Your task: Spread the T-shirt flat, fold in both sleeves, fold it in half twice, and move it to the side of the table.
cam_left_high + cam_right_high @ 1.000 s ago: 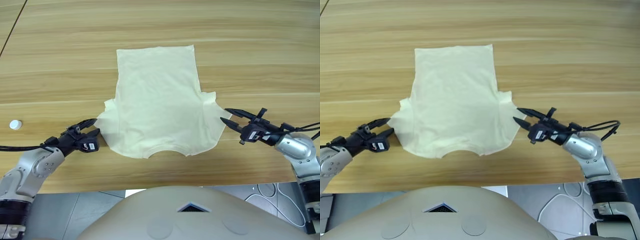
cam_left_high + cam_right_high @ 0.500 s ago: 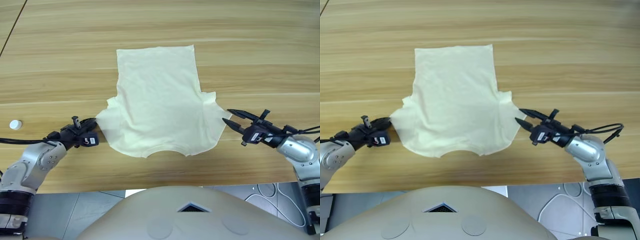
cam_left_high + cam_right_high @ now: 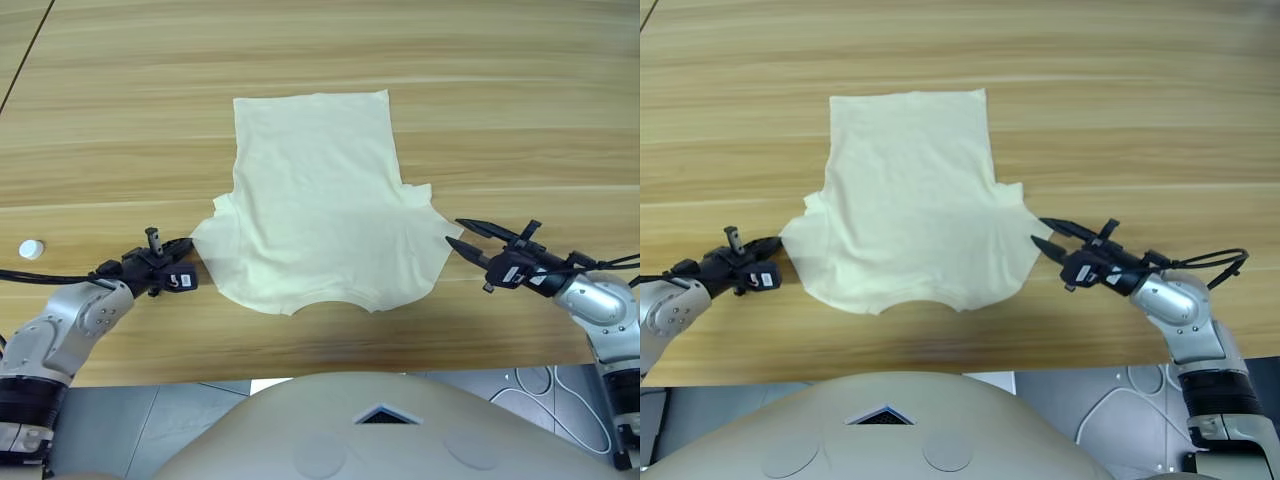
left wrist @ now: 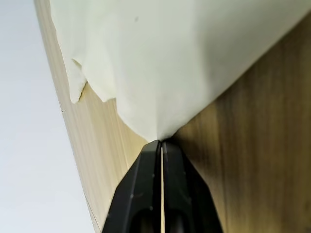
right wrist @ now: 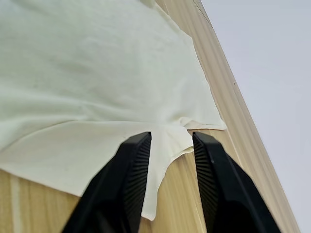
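A pale yellow T-shirt (image 3: 315, 200) lies on the wooden table (image 3: 520, 110), hem at the far side and collar toward me, with both short sleeves spread outward. My left gripper (image 3: 187, 250) is low at the tip of the shirt's left sleeve. In the left wrist view its fingers (image 4: 146, 170) are pressed together with the sleeve corner (image 4: 158, 131) pinched at their tips. My right gripper (image 3: 455, 232) is open at the right sleeve's edge. The right wrist view shows its two fingers (image 5: 133, 160) straddling the sleeve's edge (image 5: 167, 133).
A small white cap (image 3: 31, 249) lies on the table to the left of my left arm. The table's front edge (image 3: 300, 355) runs between both grippers and my body. Bare wood stretches left, right and beyond the shirt.
My left gripper has rolled at the wrist and drawn slightly left at the sleeve tip. My right gripper has backed a little to the right, still open. The shirt has barely shifted.
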